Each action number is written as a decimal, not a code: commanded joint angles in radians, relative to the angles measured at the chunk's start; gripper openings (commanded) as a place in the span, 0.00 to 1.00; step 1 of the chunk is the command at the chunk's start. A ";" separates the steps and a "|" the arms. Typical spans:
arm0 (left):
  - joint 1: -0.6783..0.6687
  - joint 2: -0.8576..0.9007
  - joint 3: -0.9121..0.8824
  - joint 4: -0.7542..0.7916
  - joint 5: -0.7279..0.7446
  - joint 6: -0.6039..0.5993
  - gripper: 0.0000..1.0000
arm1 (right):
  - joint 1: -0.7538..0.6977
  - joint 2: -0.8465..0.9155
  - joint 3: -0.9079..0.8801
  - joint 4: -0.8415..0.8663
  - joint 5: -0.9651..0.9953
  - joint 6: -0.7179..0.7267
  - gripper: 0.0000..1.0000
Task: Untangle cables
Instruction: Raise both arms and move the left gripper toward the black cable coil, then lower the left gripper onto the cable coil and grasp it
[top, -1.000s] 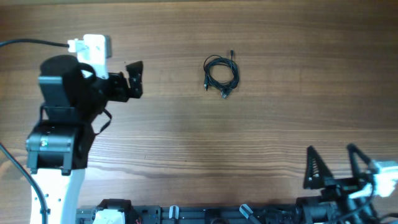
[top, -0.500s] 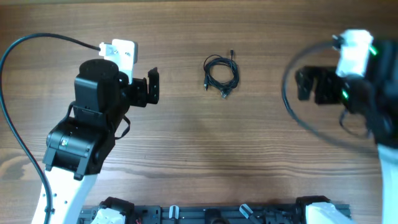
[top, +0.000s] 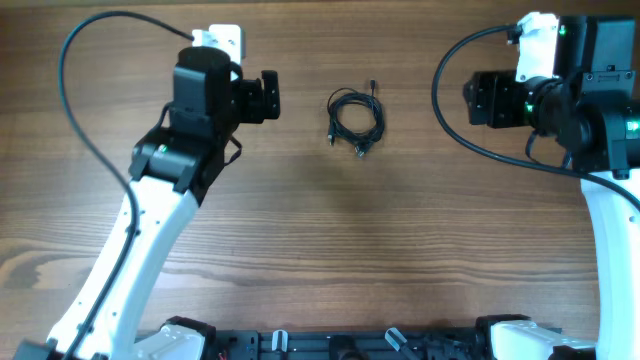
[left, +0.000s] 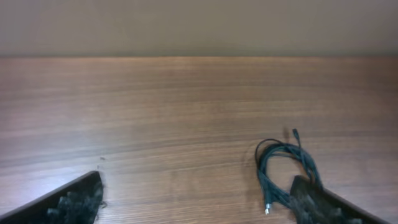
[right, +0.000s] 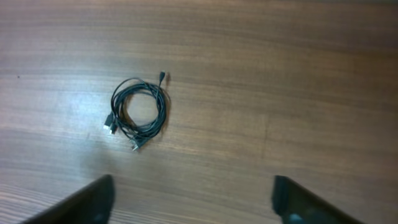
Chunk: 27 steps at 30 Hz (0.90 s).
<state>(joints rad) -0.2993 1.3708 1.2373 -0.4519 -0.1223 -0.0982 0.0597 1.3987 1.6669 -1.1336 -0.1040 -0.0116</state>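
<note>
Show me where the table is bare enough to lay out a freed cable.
Widest bare table: the broad stretch on the robot's side of the cables, between the left arm and right arm. Narrower gaps lie between the coil and the left gripper, and between it and the right gripper. Crowded only at the coil.

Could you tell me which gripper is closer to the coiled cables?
The left gripper; the right gripper sits farther from the thin black coiled cables.

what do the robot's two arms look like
The left arm has a white lower link, black upper housings, a white camera block, a looping thick black cable and a black two-finger left gripper. The right arm and right gripper match, plus small green lights.
</note>
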 joint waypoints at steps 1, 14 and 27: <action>0.006 0.056 0.013 0.043 0.062 -0.024 0.35 | -0.005 -0.015 0.024 0.015 0.040 -0.008 0.26; 0.004 0.178 0.012 0.198 0.510 0.142 1.00 | -0.005 -0.014 0.023 0.032 0.137 0.015 1.00; -0.144 0.522 0.018 0.352 0.193 0.137 0.97 | -0.005 -0.014 0.022 0.006 0.164 0.040 1.00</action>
<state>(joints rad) -0.4057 1.8904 1.2392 -0.1398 0.2142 0.0250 0.0597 1.3987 1.6669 -1.1229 0.0387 0.0143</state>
